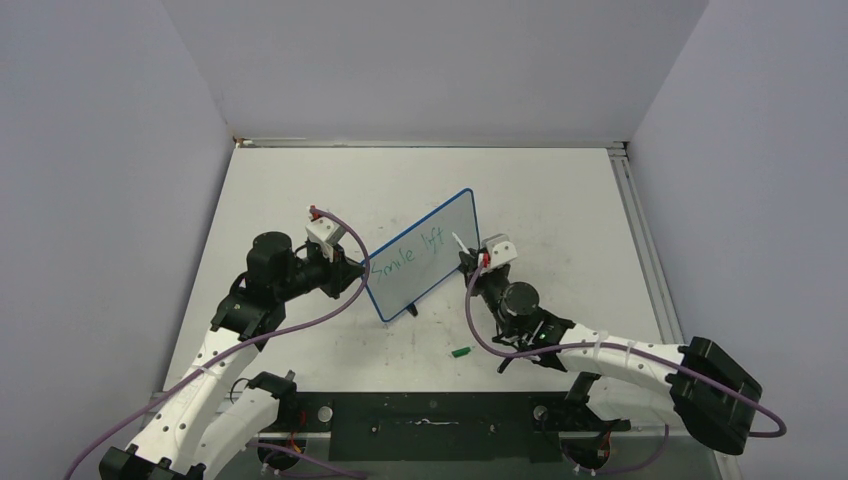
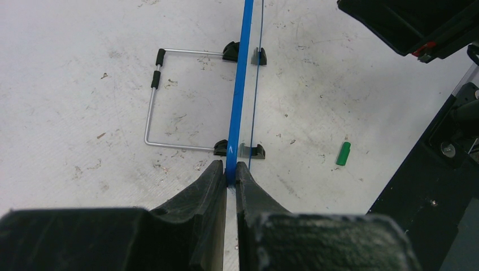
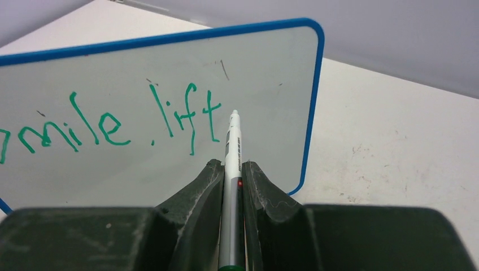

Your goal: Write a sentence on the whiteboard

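Observation:
The whiteboard (image 1: 425, 255) with its blue frame stands upright on the table on a wire stand (image 2: 152, 96). Green handwriting (image 3: 113, 121) on it reads "Smile lift" in one line. My left gripper (image 1: 362, 268) is shut on the board's left edge (image 2: 237, 101), seen edge-on in the left wrist view. My right gripper (image 1: 472, 262) is shut on a white marker (image 3: 231, 152), whose tip points at the board just right of the "t". The marker also shows in the top view (image 1: 459, 245). Whether the tip touches the board cannot be told.
A green marker cap (image 1: 461, 352) lies on the table in front of the board, also in the left wrist view (image 2: 343, 153). Grey walls close the table on three sides. A black base strip (image 1: 420, 420) runs along the near edge.

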